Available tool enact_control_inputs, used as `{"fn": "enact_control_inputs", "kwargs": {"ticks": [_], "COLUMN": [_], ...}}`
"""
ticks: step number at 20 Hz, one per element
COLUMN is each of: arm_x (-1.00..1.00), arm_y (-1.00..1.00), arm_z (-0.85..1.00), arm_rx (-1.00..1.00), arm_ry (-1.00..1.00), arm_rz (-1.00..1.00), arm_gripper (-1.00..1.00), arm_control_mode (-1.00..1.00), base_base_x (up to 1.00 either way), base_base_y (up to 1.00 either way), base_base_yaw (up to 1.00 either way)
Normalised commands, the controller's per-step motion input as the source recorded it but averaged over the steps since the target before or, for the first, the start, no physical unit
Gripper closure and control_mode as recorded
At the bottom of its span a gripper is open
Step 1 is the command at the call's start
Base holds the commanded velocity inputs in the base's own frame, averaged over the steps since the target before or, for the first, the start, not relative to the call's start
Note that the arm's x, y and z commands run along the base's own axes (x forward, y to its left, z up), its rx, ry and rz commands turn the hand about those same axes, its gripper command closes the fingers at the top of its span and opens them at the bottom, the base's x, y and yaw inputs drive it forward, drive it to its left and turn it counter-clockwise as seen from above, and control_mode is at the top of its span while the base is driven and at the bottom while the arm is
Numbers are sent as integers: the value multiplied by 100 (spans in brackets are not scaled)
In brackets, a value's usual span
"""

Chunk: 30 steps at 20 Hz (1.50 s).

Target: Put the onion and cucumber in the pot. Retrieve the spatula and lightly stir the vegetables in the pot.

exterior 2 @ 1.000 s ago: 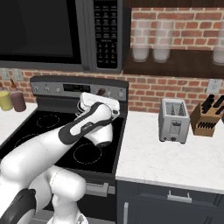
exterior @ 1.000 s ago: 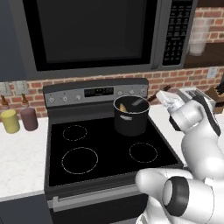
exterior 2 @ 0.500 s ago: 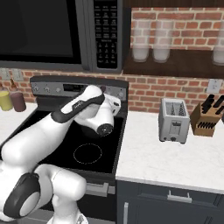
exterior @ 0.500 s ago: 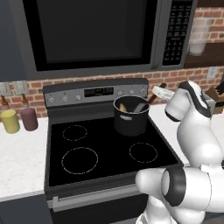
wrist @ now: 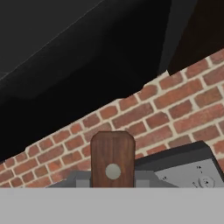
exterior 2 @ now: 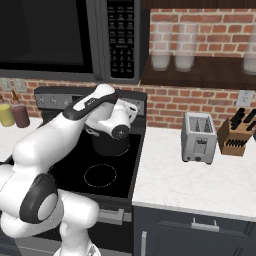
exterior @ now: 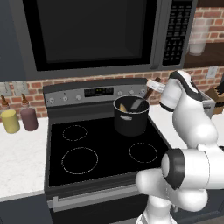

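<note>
One tool, the spatula [exterior: 144,99], is clamped by its reddish-brown handle in the closed gripper [exterior: 154,85], and its grey blade is seen reaching down and away from the hand into the pot [exterior: 131,120]. In the hand view the end of the wooden handle [wrist: 112,159] is seen rising just ahead of the fingers, with brick wall beyond it. The stirring step is judged to be in hand. It is best done with small, slow sweeps of the blade, kept off the pot wall so that the pot is not pushed across the stove [exterior: 100,148], and with the handle held tilted as it is so that the blade stays low among the vegetables. Below and ahead of the hand, inside the pot, a yellowish-brown piece taken for the onion [exterior: 123,107] is seen lying at the left side beside the blade. The cucumber cannot be made out in the pot's dark interior.
</note>
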Motion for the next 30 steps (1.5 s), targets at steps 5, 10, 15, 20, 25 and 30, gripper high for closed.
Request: {"fn": "enact_control_inputs", "kwargs": {"ticks": [5, 10, 15, 20, 25, 30], "arm_x": [36, 35, 42, 37, 24, 23], "arm_y": [15, 12, 0, 0, 0, 0], "arm_z": [-42, -43, -30, -29, -35, -25], "arm_rx": [0, 0, -1, -6, -13, -18], "arm_ry": [0, 0, 0, 0, 7, 16], "arm_rz": [1, 0, 0, 0, 0, 0], "arm_gripper": [100, 100, 100, 100, 100, 100], "arm_control_mode": [-100, -100, -100, -100, -100, -100], "base_base_x": [0, 0, 0, 0, 0, 0], "base_base_y": [0, 0, 0, 0, 0, 0], "base_base_yaw": [0, 0, 0, 0, 0, 0]}}
